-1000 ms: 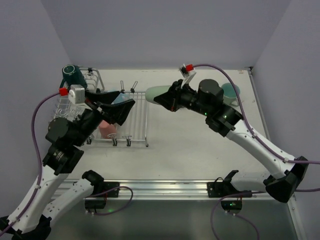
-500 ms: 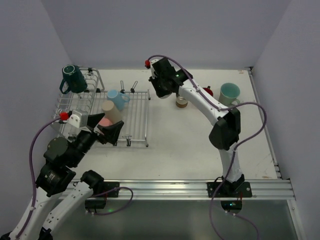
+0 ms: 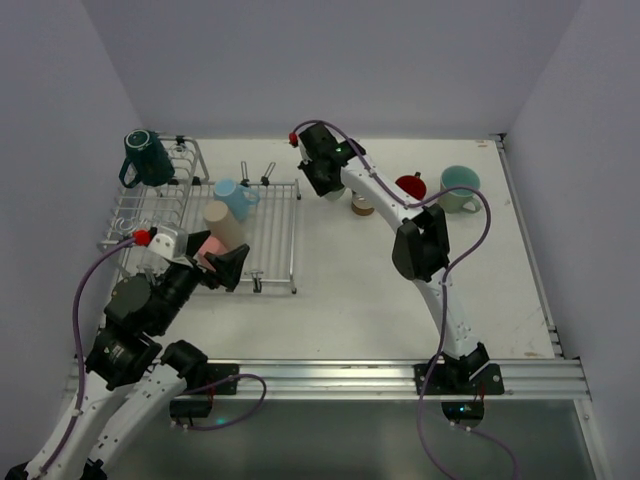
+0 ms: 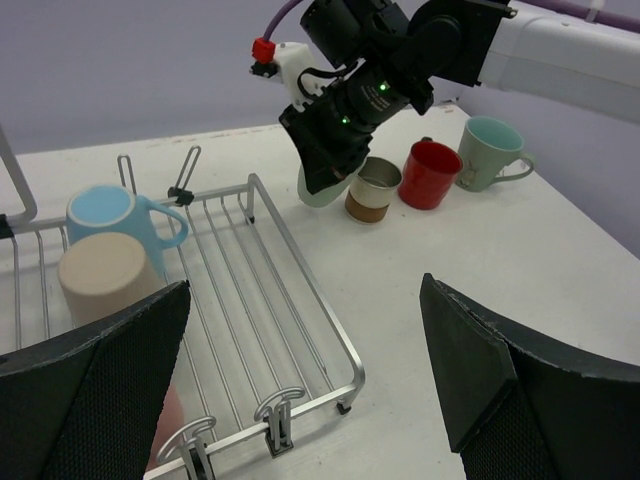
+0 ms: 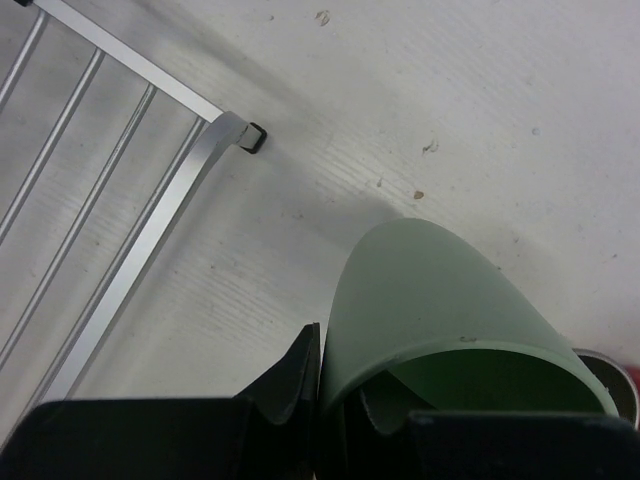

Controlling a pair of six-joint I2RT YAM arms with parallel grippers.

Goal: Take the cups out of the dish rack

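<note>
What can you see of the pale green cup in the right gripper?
The pale green cup is smooth and matt, like plastic, with no handle visible. The right gripper is shut on its rim, one finger inside, one outside. It is tilted, base down, close to the table, between the rack's corner and a metal cup.

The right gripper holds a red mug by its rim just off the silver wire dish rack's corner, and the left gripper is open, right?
Not quite: the right wrist view shows the right gripper holding a pale green cup, not a red one. The rest stands: gripped by its rim, just off the silver wire dish rack's corner, left gripper open.
</note>
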